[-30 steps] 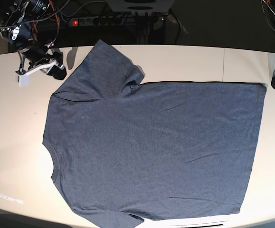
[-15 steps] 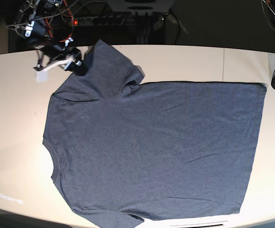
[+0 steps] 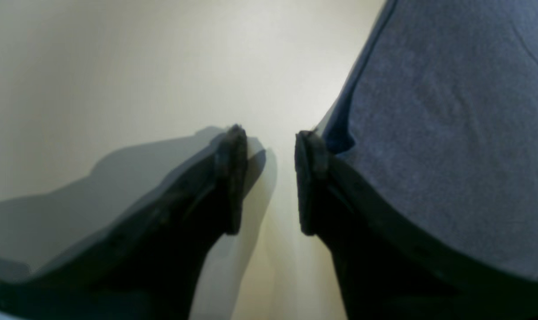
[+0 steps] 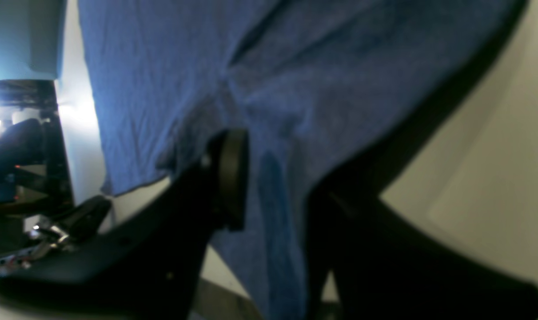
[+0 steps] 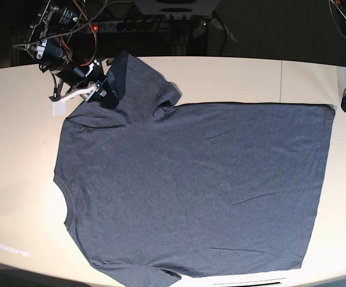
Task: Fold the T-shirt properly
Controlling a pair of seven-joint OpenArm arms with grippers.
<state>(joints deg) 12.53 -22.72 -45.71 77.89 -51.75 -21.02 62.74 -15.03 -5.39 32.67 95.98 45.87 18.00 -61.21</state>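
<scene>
Since the earlier frames the right hand (image 5: 104, 91) has moved rightward from bare tabletop (image 5: 232, 75) onto the upper sleeve of the T-shirt (image 5: 190, 185), which lies flat across mid-frame. Step: taking the sleeve for a first fold; next, closing on cloth. Its fingers stand apart, straddling fabric. The left hand (image 3: 266, 178), far right, is parted and empty beside the hem.

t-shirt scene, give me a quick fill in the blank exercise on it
1. The T-shirt lies spread flat on the ____.
2. The right hand is over the shirt's upper ____.
3. The left hand has its jaws ____, with nothing between them.
4. The shirt's collar points toward the base view's ____ edge.

Missing words: table; sleeve; open; left
</scene>
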